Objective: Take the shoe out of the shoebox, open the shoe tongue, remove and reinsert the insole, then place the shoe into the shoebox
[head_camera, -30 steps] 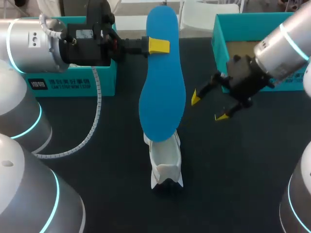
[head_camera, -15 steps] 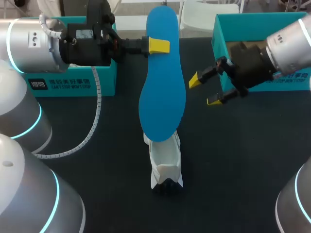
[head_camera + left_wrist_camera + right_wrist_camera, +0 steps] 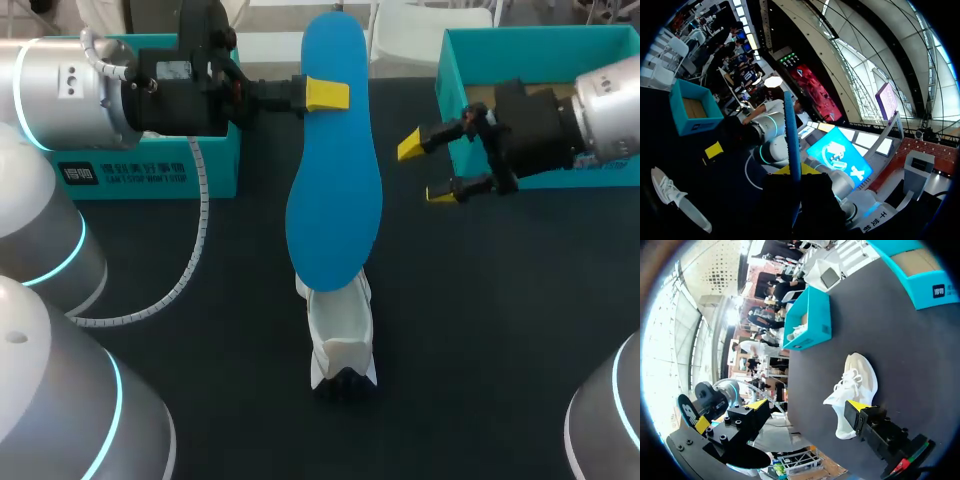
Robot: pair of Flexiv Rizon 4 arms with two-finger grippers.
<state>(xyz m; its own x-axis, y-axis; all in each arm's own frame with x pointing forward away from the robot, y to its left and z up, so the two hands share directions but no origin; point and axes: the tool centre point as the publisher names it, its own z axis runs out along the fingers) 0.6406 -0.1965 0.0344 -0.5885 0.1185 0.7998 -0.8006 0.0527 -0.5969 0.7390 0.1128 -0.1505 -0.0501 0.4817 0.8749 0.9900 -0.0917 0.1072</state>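
Left pincer [image 3: 325, 93] clenched on the blue insole [image 3: 335, 190], gripping it near the end farther from the white shoe [image 3: 340, 335]. The insole is held above the black table [image 3: 480, 330]; in the head view its other end overlaps the shoe, and contact cannot be confirmed. The shoe rests on the table. Right pincer [image 3: 430, 168] released, fingers wide apart, holding nothing, beyond and right of the shoe, just beside the right teal shoebox [image 3: 450, 60]. A second teal shoebox [image 3: 150, 175] stands beyond and left of the shoe.
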